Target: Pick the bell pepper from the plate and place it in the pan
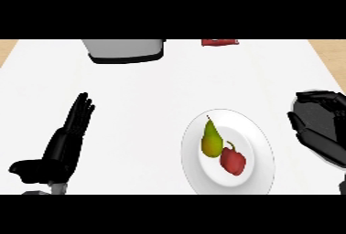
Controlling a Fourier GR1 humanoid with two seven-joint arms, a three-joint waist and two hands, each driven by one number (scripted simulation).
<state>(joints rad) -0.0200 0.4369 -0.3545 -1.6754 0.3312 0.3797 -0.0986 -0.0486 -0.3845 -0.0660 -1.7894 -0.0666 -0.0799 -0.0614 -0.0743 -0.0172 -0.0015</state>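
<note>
glossy red bell pepper (234, 161) on round white plate (260, 137); left hand's fingers straight, together, right hand's curled.

White tabletop (155, 96) fills nearly the whole view, plain and smooth, evenly lit, with only soft faint shadows. Its side edges slant inward toward the far end. Beyond them, small wedges of light tan wood-look surface (7, 48) show at the top left and top right corners; cannot tell whether this is floor or more furniture. No walls or windows in view.
</note>
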